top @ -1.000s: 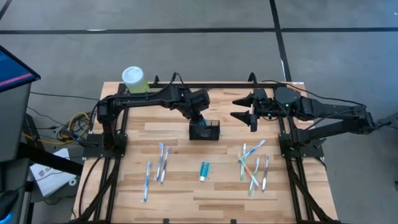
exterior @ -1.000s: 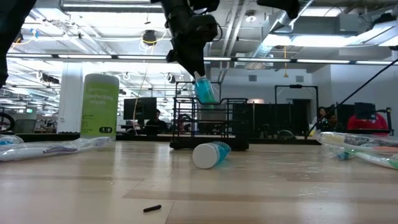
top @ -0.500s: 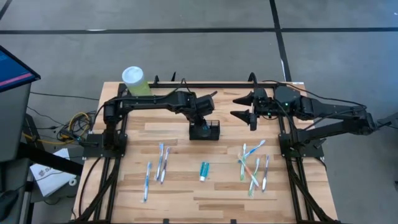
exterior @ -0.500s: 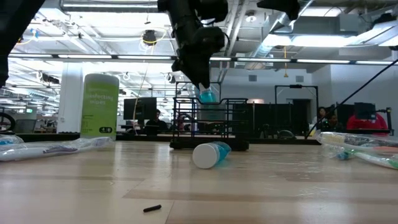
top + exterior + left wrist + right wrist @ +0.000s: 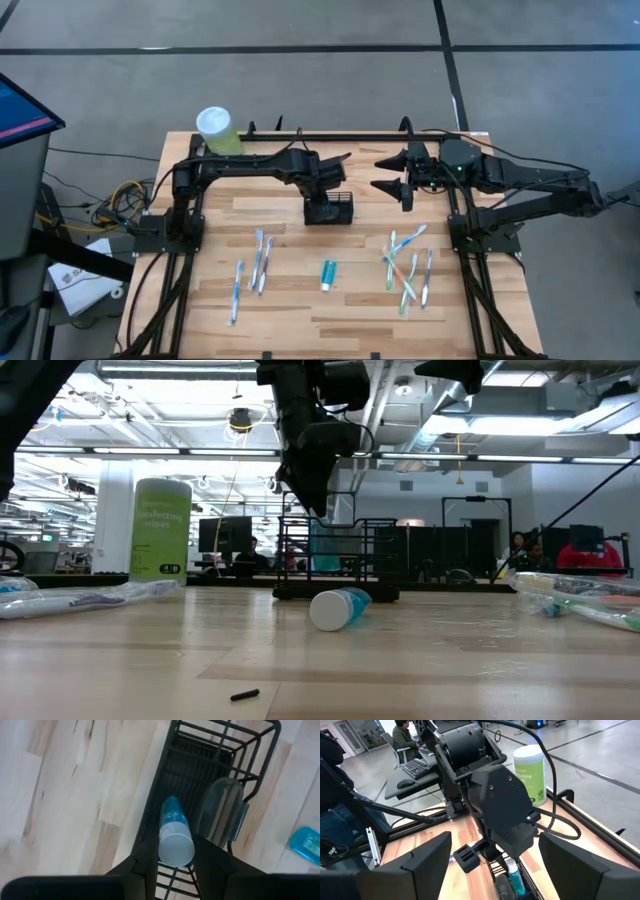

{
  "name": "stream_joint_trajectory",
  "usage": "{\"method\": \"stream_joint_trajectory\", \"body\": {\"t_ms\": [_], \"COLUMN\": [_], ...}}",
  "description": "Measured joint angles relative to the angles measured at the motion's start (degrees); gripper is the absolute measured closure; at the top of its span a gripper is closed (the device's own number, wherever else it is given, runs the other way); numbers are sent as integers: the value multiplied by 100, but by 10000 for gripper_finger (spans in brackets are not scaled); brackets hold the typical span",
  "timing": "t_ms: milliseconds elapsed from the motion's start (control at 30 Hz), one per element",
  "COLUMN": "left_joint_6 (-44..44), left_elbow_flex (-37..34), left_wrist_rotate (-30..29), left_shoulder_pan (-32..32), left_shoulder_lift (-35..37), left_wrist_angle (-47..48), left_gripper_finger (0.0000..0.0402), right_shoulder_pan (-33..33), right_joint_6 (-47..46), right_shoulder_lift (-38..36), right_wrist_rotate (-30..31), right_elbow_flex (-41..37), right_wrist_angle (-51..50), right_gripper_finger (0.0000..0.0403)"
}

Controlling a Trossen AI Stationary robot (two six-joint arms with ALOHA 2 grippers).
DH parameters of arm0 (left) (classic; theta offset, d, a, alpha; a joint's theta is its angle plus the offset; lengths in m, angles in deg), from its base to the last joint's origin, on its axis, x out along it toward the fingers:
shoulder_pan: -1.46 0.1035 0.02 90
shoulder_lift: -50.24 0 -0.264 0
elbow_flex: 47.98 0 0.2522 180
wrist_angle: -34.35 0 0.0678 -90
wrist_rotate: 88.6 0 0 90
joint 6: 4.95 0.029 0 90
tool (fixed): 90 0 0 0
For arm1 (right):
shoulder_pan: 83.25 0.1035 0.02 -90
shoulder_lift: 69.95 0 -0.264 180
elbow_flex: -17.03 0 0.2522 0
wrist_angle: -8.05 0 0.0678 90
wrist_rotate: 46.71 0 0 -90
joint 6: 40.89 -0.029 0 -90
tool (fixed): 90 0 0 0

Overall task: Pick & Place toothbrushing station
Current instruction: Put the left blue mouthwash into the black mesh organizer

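The toothbrushing station, a black wire caddy (image 5: 333,209), stands on the wooden table at mid-back and also shows in the low view (image 5: 345,560). My left gripper (image 5: 322,193) hangs just above the caddy's left part, shut on a blue toothpaste tube (image 5: 172,827) with a white cap. The tube's lower end reaches down into a compartment of the caddy (image 5: 200,765). A clear object (image 5: 222,810) stands in the compartment beside it. My right gripper (image 5: 398,175) waits open, raised over the table's back right, with nothing between its fingers. My left gripper pinches the toothpaste tube between its two fingers at the white cap end (image 5: 176,849). The fingers (image 5: 145,862) come from above, pointing steeply down along the tube. The tube stands nearly upright, blue end (image 5: 513,879) inside the caddy; whether it touches the caddy's floor, I cannot tell.
A green canister with a white lid (image 5: 216,128) stands at the back left corner. Toothbrushes lie in groups at the near left (image 5: 256,264) and near right (image 5: 408,268). Another toothpaste tube (image 5: 328,274) lies between them, in front of the caddy.
My left gripper has sunk toward the caddy with the tube and tipped to point more steeply down. The tube, earlier tilted above the caddy's rim, now stands nearly upright with its lower part behind the wires.
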Motion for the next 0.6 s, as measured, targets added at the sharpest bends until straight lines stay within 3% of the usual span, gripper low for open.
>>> {"method": "stream_joint_trajectory", "body": {"t_ms": [600], "left_joint_6": [672], "left_elbow_flex": [0], "left_wrist_rotate": [-124], "left_shoulder_pan": [-57], "left_shoulder_lift": [-2], "left_wrist_angle": [-201], "left_gripper_finger": [309], "right_shoulder_pan": [4], "right_joint_6": [82], "right_shoulder_lift": [0], "right_wrist_rotate": [1], "right_elbow_flex": [0], "right_wrist_angle": [-1], "right_gripper_finger": [110]}}
